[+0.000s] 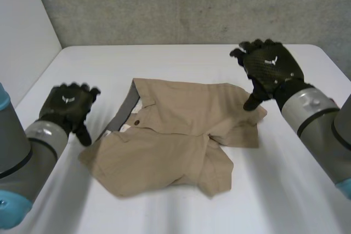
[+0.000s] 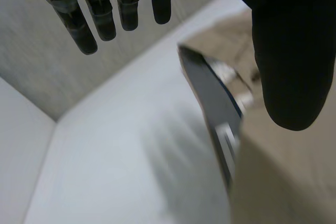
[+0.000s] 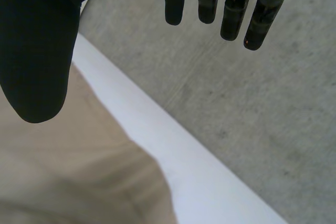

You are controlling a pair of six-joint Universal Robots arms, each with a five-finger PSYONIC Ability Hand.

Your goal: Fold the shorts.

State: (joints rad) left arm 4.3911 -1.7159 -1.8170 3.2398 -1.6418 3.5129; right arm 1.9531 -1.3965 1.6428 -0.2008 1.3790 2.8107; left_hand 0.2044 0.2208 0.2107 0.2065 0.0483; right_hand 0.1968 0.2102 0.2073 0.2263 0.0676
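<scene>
The left hand point(image 1: 67, 102) hovered at the middle left of the head view, open and holding nothing. Its wrist view showed the fingers point(image 2: 104, 17) straight and set well apart from the thumb point(image 2: 291, 66). The thumb pointed down just beside the left edge of the khaki shorts point(image 1: 175, 135), and I could not tell whether it touched the cloth. Near that thumb ran the grey waistband point(image 2: 210, 95), turned outward along the shorts' upper-left edge, with a small button point(image 1: 136, 121) close by.

The right hand point(image 1: 270, 69) hung at the upper right of the head view, also open and gripping nothing. Its fingers point(image 3: 231, 9) were straight and its thumb point(image 3: 37, 56) was held wide of them. The thumb tip stood over the upper-right corner of the shorts; contact could not be made out.

The shorts lay rumpled in the centre of the white table point(image 1: 285, 190), with the waist toward the upper left and the lower part creased over itself. A grey concrete wall point(image 1: 192, 4) rose behind the table's far edge.
</scene>
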